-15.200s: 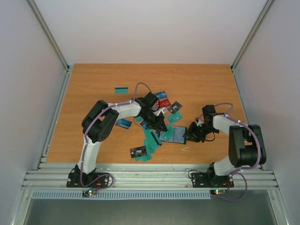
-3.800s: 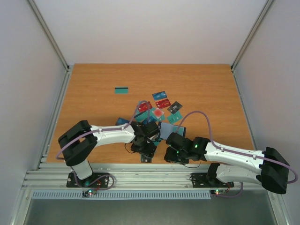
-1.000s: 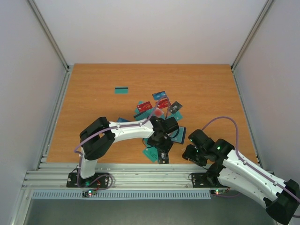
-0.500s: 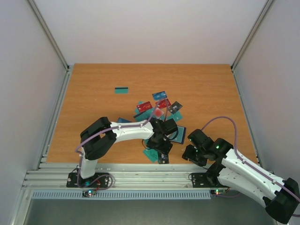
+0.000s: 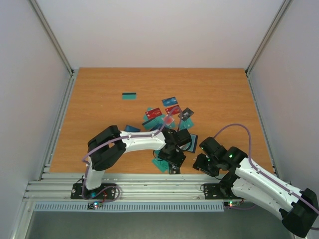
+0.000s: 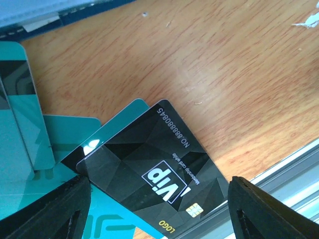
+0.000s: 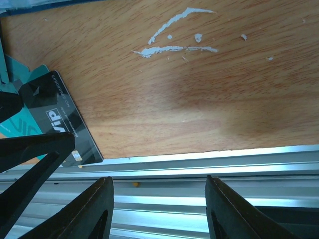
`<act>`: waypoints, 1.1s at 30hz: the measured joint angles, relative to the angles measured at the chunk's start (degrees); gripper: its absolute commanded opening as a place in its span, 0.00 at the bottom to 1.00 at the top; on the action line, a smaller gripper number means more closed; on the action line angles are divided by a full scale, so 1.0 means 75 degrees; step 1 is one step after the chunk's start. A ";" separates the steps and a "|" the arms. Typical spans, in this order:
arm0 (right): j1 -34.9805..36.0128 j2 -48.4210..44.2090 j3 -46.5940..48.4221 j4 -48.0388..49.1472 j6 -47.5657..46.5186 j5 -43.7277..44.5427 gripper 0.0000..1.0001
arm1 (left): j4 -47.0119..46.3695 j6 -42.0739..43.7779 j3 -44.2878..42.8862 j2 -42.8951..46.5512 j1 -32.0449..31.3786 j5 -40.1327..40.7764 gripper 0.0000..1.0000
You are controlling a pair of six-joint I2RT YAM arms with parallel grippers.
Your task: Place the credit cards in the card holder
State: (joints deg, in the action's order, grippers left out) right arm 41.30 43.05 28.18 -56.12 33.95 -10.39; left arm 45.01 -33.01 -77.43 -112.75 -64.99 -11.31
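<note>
In the overhead view one teal card (image 5: 129,95) lies alone in the upper left part of the wooden table (image 5: 99,114), well apart from the others. Toward the centre the credit cards (image 5: 167,112) lie in a loose group of red, blue, dark and teal ones, some overlapping. Just below this group the left gripper (image 5: 172,160) is low over the near edge of the table. In its own wrist view the left gripper (image 6: 159,199) is released: its fingers (image 6: 45,214) stand wide apart and grasp nothing. A black card (image 6: 149,164) marked "VIP" lies flat between them, resting on teal cards (image 6: 22,134) at the left of that frame. The card holder (image 5: 191,144), dark navy, lies just right of the left wrist, partly hidden by it. Further right, the right gripper (image 5: 201,164) is close beside the holder. In its wrist view the right gripper (image 7: 157,199) is also spread and empty, above the metal rail (image 7: 279,174), with white scratches (image 7: 174,40) on the wood at the top.
</note>
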 measured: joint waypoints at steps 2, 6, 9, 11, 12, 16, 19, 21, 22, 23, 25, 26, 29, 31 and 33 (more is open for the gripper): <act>-0.0009 0.0003 -0.0009 0.0017 -0.0003 -0.0012 0.52 | 0.0020 0.0000 -0.0079 -0.0058 -0.0017 -0.0006 0.76; -0.0017 -0.0009 -0.0012 0.0020 0.0000 -0.0023 0.52 | 0.0067 0.0020 -0.0291 -0.0198 -0.0105 0.0000 0.76; -0.0020 -0.0058 -0.0023 0.0020 0.0000 -0.0023 0.52 | 0.0052 0.0038 -0.0437 -0.0294 -0.0201 -0.0006 0.76; -0.0023 -0.0105 -0.0026 -0.0003 0.0000 -0.0023 0.52 | 0.0032 0.0058 -0.0501 -0.0347 -0.0271 -0.0015 0.76; -0.0023 -0.0134 -0.0026 -0.0009 0.0000 -0.0023 0.52 | 0.0032 0.0061 -0.0527 -0.0364 -0.0297 -0.0032 0.76; -0.0076 -0.0289 -0.0061 -0.0061 0.0000 -0.0023 0.53 | 0.0026 0.0111 -0.0720 -0.0513 -0.0347 -0.0134 0.76; -0.0128 -0.0411 -0.0087 -0.0143 0.0000 -0.0023 0.52 | 0.0026 0.0213 -0.0915 -0.0641 -0.0347 -0.0210 0.76; -0.0169 -0.0495 -0.0093 -0.0195 0.0000 -0.0023 0.52 | 0.0023 0.0277 -0.1049 -0.0734 -0.0347 -0.0265 0.76; -0.0198 -0.0527 -0.0096 -0.0227 -0.0003 -0.0023 0.53 | 0.0023 0.0312 -0.1107 -0.0775 -0.0353 -0.0291 0.76; -0.0219 -0.0554 -0.0096 -0.0256 -0.0003 -0.0026 0.53 | 0.0023 0.0356 -0.1154 -0.0810 -0.0353 -0.0315 0.76; -0.0262 -0.0592 -0.0096 -0.0312 -0.0003 -0.0026 0.53 | 0.0023 0.0417 -0.1236 -0.0866 -0.0361 -0.0358 0.76; -0.0283 -0.0606 -0.0096 -0.0332 -0.0003 -0.0026 0.53 | 0.0020 0.0449 -0.1271 -0.0883 -0.0364 -0.0385 0.76; -0.0338 -0.0638 -0.0105 -0.0358 -0.0003 -0.0050 0.52 | -0.0006 0.0525 -0.1320 -0.0927 -0.0388 -0.0478 0.76; -0.0388 -0.0673 -0.0154 -0.0344 -0.0003 -0.0111 0.53 | -0.0032 0.0548 -0.1320 -0.0930 -0.0388 -0.0554 0.76; -0.0452 -0.0717 -0.0256 -0.0312 0.0003 -0.0207 0.52 | -0.0096 0.0554 -0.1317 -0.0930 -0.0391 -0.0653 0.76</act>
State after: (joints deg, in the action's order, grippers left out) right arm 37.91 37.67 26.26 -58.46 33.98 -11.94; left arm 44.29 -28.86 -87.31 -119.72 -67.92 -16.21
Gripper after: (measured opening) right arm 0.525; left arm 0.763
